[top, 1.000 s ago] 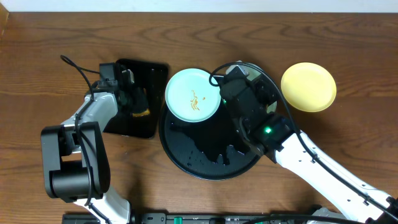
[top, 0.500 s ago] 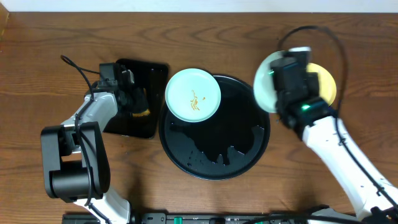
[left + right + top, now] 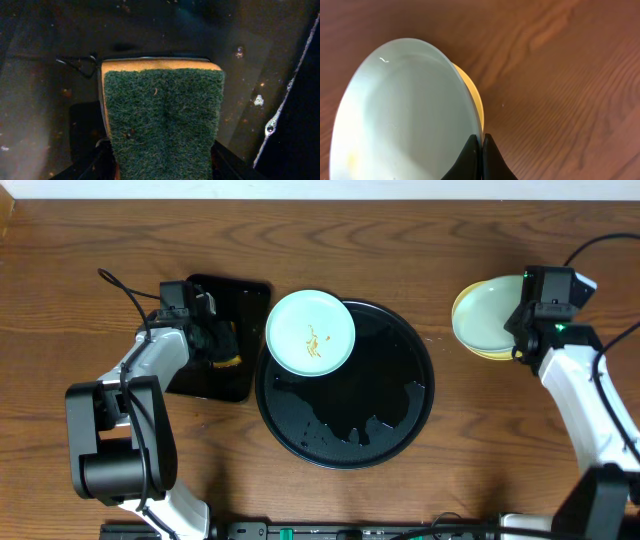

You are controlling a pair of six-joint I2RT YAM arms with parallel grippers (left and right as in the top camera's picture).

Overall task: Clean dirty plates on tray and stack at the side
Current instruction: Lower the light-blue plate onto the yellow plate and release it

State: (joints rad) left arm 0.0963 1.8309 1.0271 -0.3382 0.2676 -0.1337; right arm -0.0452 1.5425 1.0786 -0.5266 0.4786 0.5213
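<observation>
The right gripper (image 3: 481,150) pinches the rim of a turquoise plate (image 3: 405,110) held over the yellow plate (image 3: 472,97) at upper right on bare wood, the smeared plate (image 3: 311,332) sits at the black tray's (image 3: 345,430) upper left, and the left gripper (image 3: 160,161) clamps the sponge (image 3: 162,120).

The overhead camera looks straight down on the whole table (image 3: 100,240). The left wrist camera is very close to the sponge (image 3: 165,120), toward the left edge. The right wrist camera is close above the turquoise plate (image 3: 405,110), near the right edge. Overhead shows both.
</observation>
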